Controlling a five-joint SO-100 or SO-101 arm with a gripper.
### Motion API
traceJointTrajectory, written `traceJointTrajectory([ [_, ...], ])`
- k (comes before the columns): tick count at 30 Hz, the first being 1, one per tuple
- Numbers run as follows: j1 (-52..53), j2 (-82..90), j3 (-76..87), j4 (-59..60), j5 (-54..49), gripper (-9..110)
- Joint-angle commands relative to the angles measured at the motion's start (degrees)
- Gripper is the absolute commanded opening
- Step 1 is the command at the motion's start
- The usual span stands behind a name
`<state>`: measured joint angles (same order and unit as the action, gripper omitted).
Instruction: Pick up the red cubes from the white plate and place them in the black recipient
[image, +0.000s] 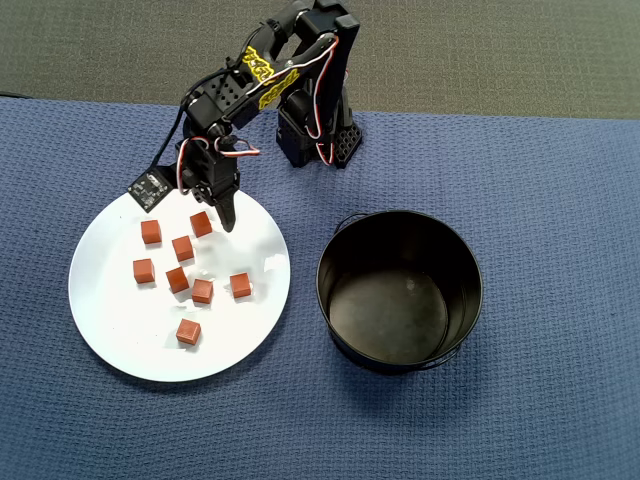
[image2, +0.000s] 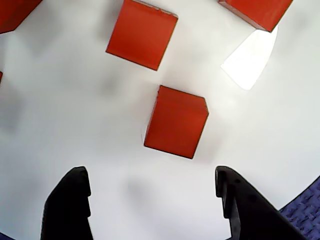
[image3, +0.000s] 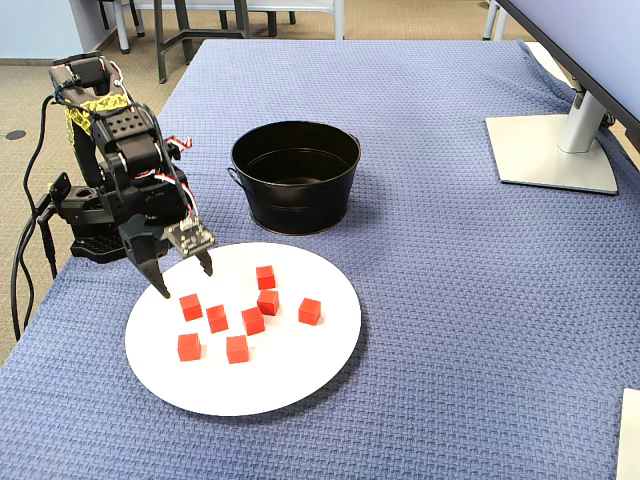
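The round black metal pot with tall straight walls shows a bare glossy floor in the overhead view and in the fixed view; no cube is inside. By this evidence, no transfer is complete.

Count, overhead view: eight small matte red-orange cubes lie on the large round glossy white plate, at the left of the frame. The fixed view confirms eight. One plate, one pot, one arm.

The black two-finger gripper hangs low over the plate's upper edge. Its fingers stand wide apart and hold nothing. In the wrist view, one cube sits just ahead of the fingertips, centred between them but not yet enclosed.

Remaining work, as judged: all eight visible cubes await pick-up and release into the pot at centre right of the overhead frame.
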<state>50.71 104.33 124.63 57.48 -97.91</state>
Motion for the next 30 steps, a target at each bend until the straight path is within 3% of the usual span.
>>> traceJointTrajectory([
  [1,0.26,-0.79,-2.2,-2.9,3.78,24],
  [14,0.53,-5.98,0.26,-13.36,11.6,22],
  [26,0.79,-5.63,1.85,-12.92,9.93,9],
  [30,0.79,-5.54,2.55,-13.97,10.63,0],
])
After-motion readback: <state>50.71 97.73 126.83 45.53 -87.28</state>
